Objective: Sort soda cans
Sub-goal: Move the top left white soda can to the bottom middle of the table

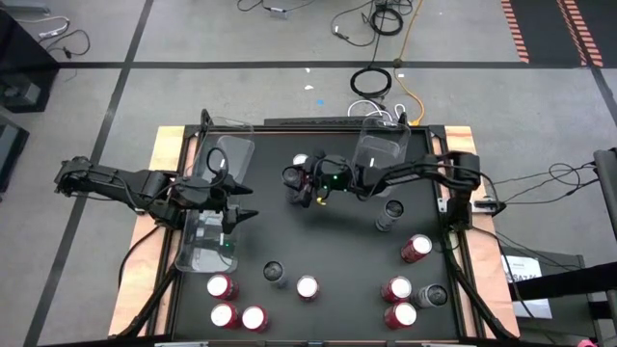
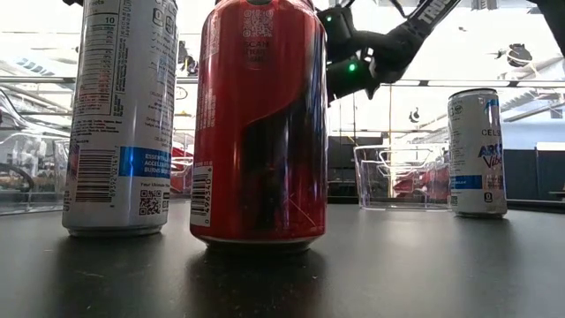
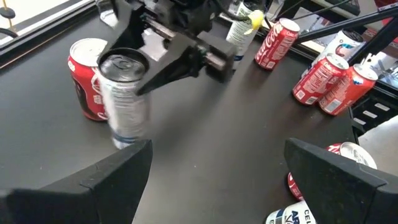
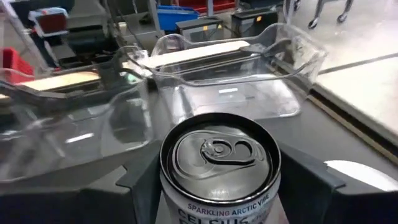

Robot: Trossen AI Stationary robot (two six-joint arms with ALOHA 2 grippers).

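High view: the right gripper [image 1: 307, 185] reaches to the middle of the black table [image 1: 337, 251], its fingers straddling a silvery-white cylindrical drink can [image 1: 301, 166], with a red can [image 1: 295, 179] touching or just beside it; the left gripper [image 1: 241, 216] waits wide open and empty over a clear rectangular plastic bin [image 1: 204, 246]. Low view: the can in question cannot be made out behind the near cans; only the right arm shows above them. Left wrist view: the silvery-white can [image 3: 124, 99] stands upright between the right gripper's dark fingers [image 3: 165, 65], long axis vertical, pull-tab top up, the red can [image 3: 84, 81] just behind it. Right wrist view: the can [image 4: 219, 165] sits between the two fingers, which hug its sides and already press it. Judged thin-walled, smooth and slippery, easily dented, it is best gripped mid-body across its width, gently.
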